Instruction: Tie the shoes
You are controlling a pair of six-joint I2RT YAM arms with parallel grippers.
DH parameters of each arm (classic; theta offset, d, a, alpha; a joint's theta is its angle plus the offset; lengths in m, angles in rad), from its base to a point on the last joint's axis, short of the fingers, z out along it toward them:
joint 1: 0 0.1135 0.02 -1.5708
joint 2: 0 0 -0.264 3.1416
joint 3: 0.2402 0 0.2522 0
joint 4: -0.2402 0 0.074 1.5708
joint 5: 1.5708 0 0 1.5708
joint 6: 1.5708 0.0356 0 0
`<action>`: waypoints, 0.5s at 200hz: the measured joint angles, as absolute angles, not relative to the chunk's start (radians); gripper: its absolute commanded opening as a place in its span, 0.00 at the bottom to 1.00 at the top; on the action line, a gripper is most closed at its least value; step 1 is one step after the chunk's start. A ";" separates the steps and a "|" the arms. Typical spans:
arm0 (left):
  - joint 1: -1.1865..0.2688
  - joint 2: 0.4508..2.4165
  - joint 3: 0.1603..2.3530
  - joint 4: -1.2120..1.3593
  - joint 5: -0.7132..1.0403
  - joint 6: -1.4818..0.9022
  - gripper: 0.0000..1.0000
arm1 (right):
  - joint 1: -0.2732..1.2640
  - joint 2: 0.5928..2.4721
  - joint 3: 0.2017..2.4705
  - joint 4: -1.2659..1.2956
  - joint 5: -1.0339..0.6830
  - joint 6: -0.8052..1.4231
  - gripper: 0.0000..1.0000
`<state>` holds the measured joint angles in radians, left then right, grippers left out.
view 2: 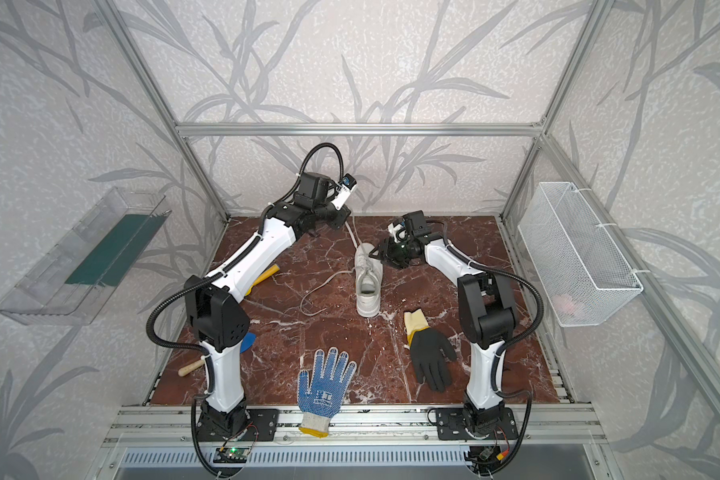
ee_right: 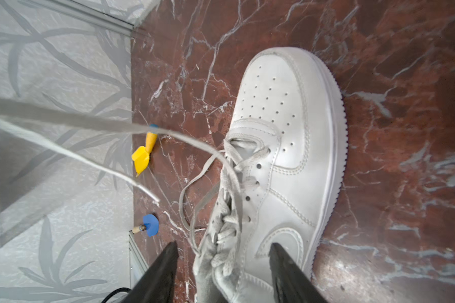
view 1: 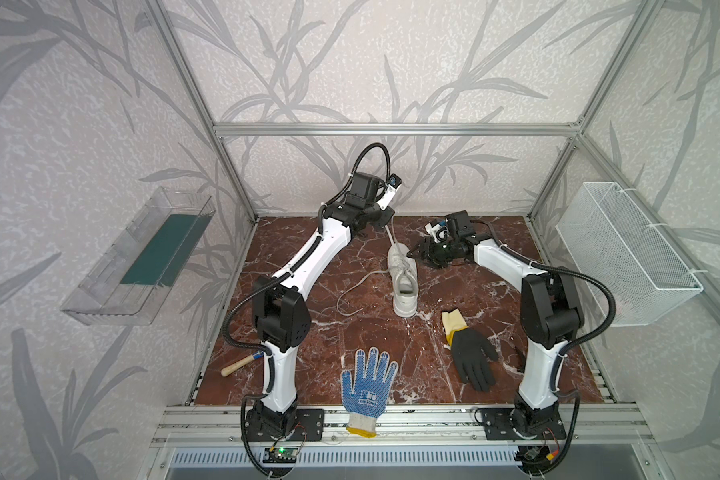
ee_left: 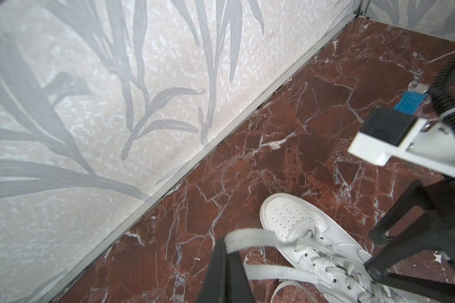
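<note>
While left end effector (ee_left: 227,251) pinches lace (ee_left: 250,236) — right end effector (ee_right: 222,251) wide | black glove (view 1: 470,357) near

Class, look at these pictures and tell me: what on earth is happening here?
The left claw is shut on one lace, drawn taut from the white sneaker toward the back wall. The right claw hangs open over its lacing, holding nothing. The other lace trails loose on the table; no bow yet.
</note>
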<state>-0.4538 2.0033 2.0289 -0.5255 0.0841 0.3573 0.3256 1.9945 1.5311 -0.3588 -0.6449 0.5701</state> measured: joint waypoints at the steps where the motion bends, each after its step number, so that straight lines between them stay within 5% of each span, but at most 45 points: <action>1: -0.454 2.003 2.030 -0.526 0.084 0.358 0.03 | 0.326 1.996 1.533 -0.360 -0.645 0.569 0.57; 100: -0.387 2.016 1.996 -0.568 0.071 0.412 0.09 | 0.345 2.045 1.568 -0.396 -0.595 0.544 0.58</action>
<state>-0.3870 2.0163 1.9961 -0.5682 0.0711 0.4122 0.3454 2.0453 1.5684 -0.3962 -0.5953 0.5442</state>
